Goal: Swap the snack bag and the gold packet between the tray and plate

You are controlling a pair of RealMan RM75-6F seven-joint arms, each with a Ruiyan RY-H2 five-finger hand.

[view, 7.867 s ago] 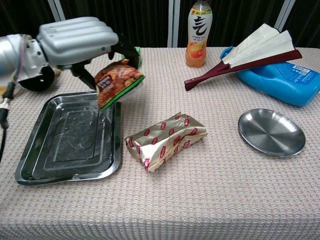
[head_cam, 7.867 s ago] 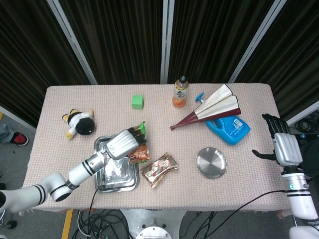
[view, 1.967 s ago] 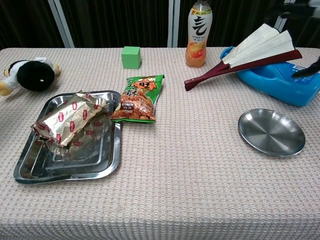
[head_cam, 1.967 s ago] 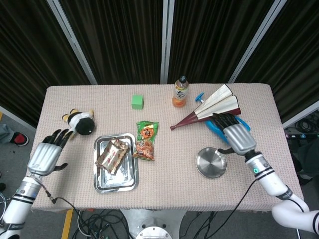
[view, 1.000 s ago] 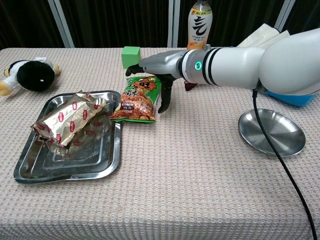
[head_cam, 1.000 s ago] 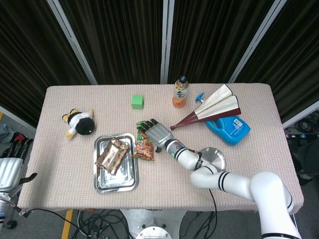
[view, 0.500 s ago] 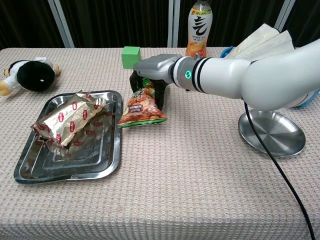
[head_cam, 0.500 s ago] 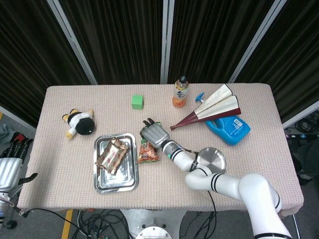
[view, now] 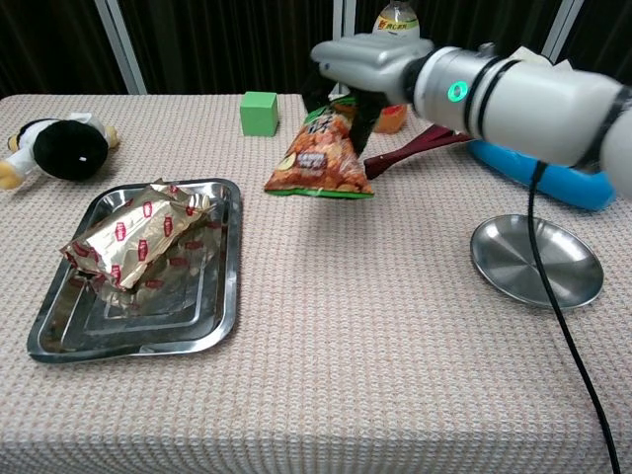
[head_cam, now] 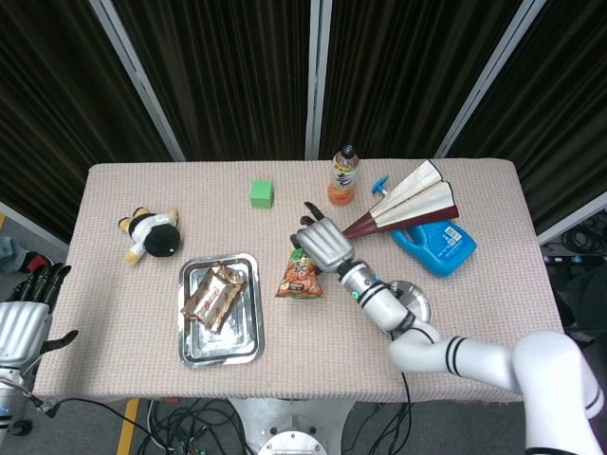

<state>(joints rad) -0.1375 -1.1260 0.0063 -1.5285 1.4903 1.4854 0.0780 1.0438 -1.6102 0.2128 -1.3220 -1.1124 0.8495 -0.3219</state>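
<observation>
My right hand (head_cam: pixel 322 245) (view: pixel 373 61) grips the top of the orange and green snack bag (head_cam: pixel 302 274) (view: pixel 321 158), which hangs in the air above the table's middle. The gold packet (head_cam: pixel 213 290) (view: pixel 138 233) lies in the steel tray (head_cam: pixel 245 343) (view: pixel 59 336) at the left. The round steel plate (head_cam: pixel 418 303) (view: pixel 538 259) sits at the right, partly hidden behind my right arm in the head view. My left hand (head_cam: pixel 21 324) hangs off the table's left edge with its fingers spread, holding nothing.
A green cube (head_cam: pixel 262 193) (view: pixel 259 112), a drink bottle (head_cam: pixel 342 175) (view: pixel 395 18) and a folded fan (head_cam: pixel 403 204) (view: pixel 513 84) over a blue jug (head_cam: pixel 441 245) stand at the back. A plush toy (head_cam: pixel 152 234) (view: pixel 54 146) lies at the far left.
My right hand has lifted the snack bag off the table beside the tray and carried it up and to the right. The left hand has stayed put.
</observation>
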